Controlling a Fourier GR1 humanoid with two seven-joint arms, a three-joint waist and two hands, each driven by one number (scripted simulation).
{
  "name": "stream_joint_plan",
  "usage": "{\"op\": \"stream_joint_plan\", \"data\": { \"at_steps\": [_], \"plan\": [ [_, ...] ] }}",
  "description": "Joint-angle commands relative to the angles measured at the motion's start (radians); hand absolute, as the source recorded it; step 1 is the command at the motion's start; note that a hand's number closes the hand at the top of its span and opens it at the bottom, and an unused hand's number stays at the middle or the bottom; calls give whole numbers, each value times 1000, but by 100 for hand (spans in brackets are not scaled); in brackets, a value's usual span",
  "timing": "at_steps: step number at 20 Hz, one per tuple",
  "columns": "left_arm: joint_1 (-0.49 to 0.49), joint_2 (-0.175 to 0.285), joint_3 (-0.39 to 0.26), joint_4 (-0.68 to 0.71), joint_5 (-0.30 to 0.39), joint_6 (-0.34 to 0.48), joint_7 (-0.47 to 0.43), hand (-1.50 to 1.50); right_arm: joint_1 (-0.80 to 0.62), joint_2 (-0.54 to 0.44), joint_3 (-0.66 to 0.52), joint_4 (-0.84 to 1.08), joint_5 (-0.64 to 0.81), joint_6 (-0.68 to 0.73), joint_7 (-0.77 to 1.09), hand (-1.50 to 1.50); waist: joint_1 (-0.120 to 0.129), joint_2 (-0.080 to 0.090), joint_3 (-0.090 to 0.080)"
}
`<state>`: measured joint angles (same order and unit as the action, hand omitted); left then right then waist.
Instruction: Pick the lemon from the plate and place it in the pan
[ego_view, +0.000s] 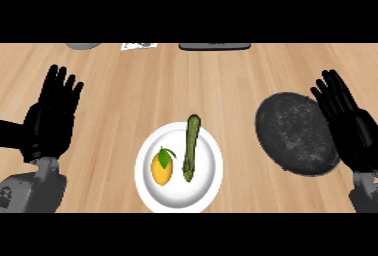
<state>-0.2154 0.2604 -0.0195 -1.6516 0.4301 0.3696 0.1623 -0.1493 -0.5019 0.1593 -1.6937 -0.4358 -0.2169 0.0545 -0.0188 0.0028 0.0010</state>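
Both spread, empty: left hand (50, 120), right hand (354, 125) hiding pan's (295, 132) right edge; yellow, green-leafed lemon (162, 169) on plate's (177, 200) left.

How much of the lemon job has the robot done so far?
Nothing done yet: the lemon lies on the white plate beside a long green vegetable, and the dark pan has no lemon. Nothing is in hand: the left hand and right hand are open, apart from it. Left: grasp the lemon, carry it over, set it in the pan.
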Motion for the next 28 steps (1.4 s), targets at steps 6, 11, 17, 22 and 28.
{"op": "stream_joint_plan", "data": {
  "at_steps": [6, 11, 17, 22, 28],
  "plan": [
    [-31, 191, -242, 47, -234, -210, 11, 0, -156, 169, 202, 256, 199, -233, 240, -150, 82, 26, -2],
    [20, 181, -276, 55, -234, -227, 22, 0, -74, 148, 373, 327, 596, -486, 316, 150, 49, 1, -5],
    [41, 215, -230, 74, -232, -267, 4, 0, -107, 363, 596, 412, 854, -574, 565, -150, 26, -6, -3],
    [56, 176, -280, 62, -261, -253, 4, 0, -333, 354, 620, 508, 937, -296, 893, -150, 33, -8, -5],
    [23, 157, -272, 66, -267, -239, 23, 0, -545, 415, 573, 546, 768, 105, 1105, -150, 48, -1, -3]
  ]
}}
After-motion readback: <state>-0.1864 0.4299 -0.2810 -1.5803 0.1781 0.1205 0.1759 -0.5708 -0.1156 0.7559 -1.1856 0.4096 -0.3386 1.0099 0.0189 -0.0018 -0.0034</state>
